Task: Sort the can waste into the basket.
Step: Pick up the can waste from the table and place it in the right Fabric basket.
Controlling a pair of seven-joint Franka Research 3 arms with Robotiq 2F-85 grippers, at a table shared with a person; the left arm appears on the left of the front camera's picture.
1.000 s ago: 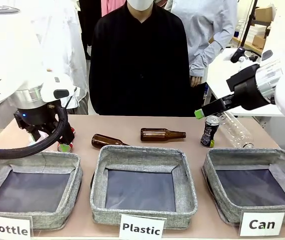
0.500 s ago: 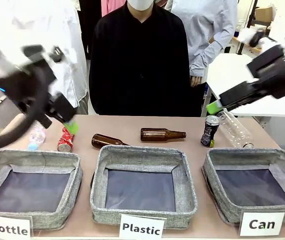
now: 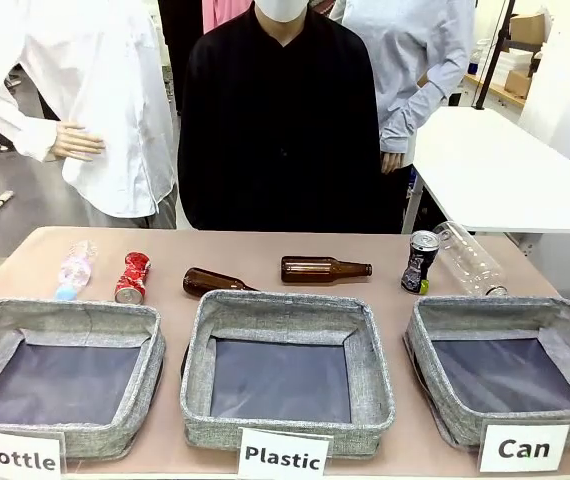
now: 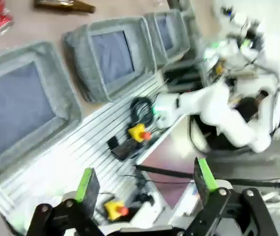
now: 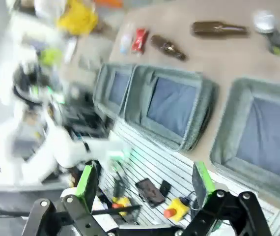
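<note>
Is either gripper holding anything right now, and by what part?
Nothing is held: the left gripper and the right gripper are both open, with nothing between them.

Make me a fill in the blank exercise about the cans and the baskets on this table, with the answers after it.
1. The right basket has a card reading ____.
2. The crushed red can lies behind the left basket, whose label reads ____.
3. The black can stands ____ next to a lying clear plastic bottle.
4. Between the two cans lie ____ brown glass bottles.
Missing words: Can; Bottle; upright; two.
</note>
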